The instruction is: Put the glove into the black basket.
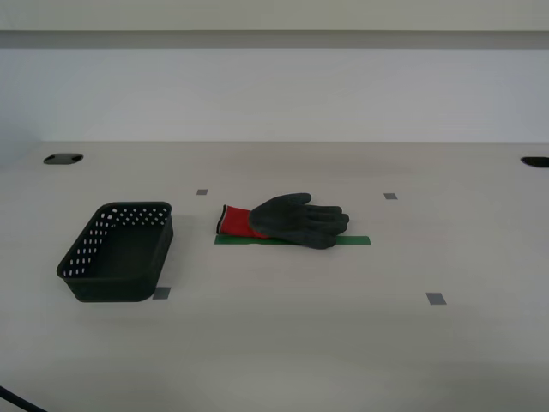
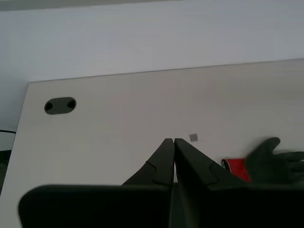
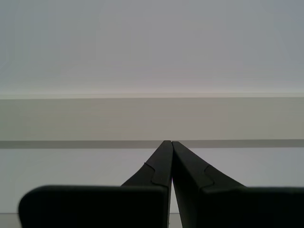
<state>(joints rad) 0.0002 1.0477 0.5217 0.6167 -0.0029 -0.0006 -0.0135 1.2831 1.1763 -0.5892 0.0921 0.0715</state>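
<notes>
**Glove lies flat on the surface, basket empty beside it, both grippers closed and away**

I see a pale, matte surface (image 1: 343, 343) with a glove (image 1: 292, 220) near its middle. The glove lies flat, its red knit cuff toward the exterior view's left and its dark grey rubbery fingers toward the right. It rests across a thin green tape strip (image 1: 356, 240). Well apart from it, on the exterior view's left, stands the basket (image 1: 120, 253): black plastic, rectangular, rounded corners, rows of small holes in its walls, open at the top and with nothing inside. A few small grey squares (image 1: 436, 299) mark the surface.

No arm shows in the exterior view. My second gripper (image 2: 174, 142) has its 2 black tapered jaws pressed together, holding nothing; its camera catches the glove's cuff and thumb off to one side, and a dark oval hole (image 2: 60, 105) in the surface. My first gripper (image 3: 171, 143) is also pressed together and empty, pointed at a plain wall.

I judge the glove light, soft and floppy; it will droop from whatever point I pinch. The rubbery coating should grip well, not slip. The thicker palm or the bunched cuff looks the best hold, since a lone fingertip would leave the rest dangling and could snag the basket's rim. Nothing here seems fragile.
</notes>
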